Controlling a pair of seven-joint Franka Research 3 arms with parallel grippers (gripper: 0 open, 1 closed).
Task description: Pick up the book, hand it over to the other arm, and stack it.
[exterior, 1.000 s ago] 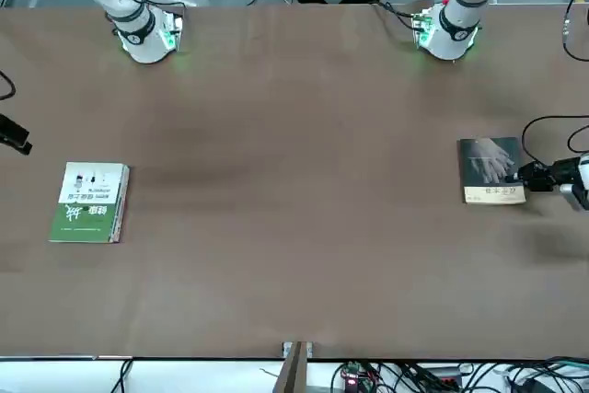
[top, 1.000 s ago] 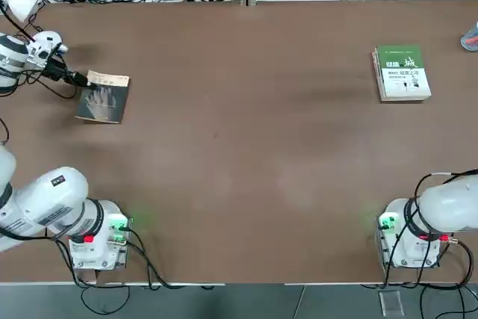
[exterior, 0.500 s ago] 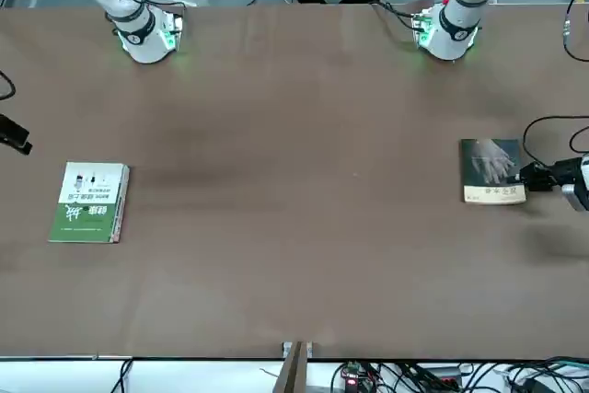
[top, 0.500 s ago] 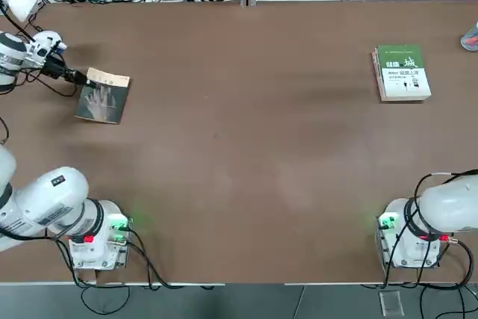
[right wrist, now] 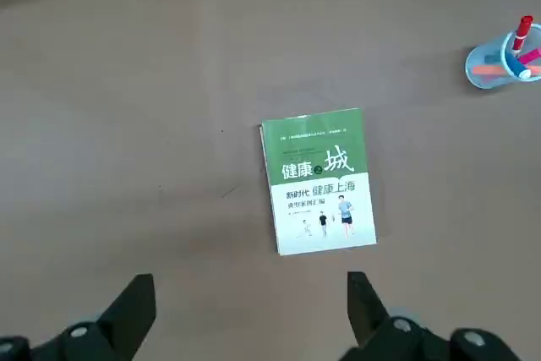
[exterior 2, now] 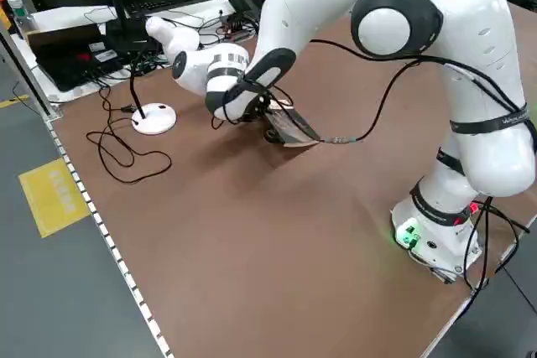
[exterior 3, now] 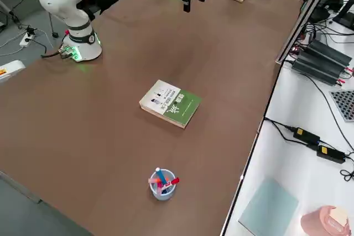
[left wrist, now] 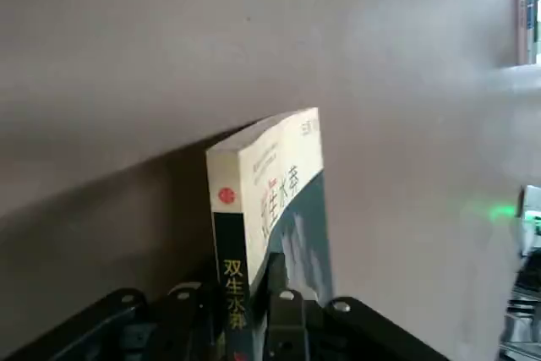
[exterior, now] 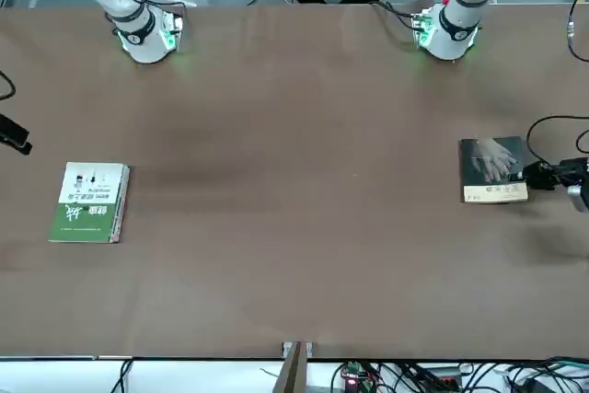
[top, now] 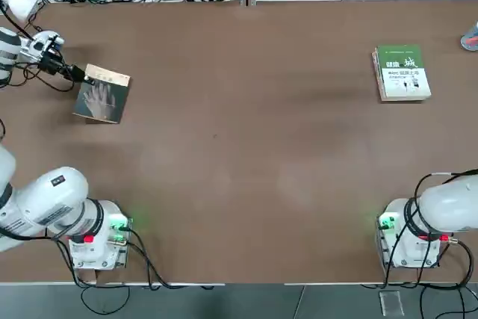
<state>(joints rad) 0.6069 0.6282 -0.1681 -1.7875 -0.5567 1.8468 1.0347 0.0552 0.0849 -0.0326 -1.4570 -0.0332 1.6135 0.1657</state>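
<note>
Brown table (top: 246, 147): green-and-white book (top: 402, 72) lies flat at the right side. Book (top: 102, 95) at far left; left side view shows its gripped edge apparently lifted. Left tool (left wrist: 245, 310) clenched on its spine. Right tool (right wrist: 254, 306) released, above the green book.

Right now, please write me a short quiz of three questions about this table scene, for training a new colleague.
1. True or false: the left end effector is shut on the book.
2. Which object lies below the open right end effector? A) the green-and-white book B) a mug C) a keyboard
3. Fill in: in the right side view, the small cup holds ____.

Key: 1 true; 2 A; 3 pens.
</note>
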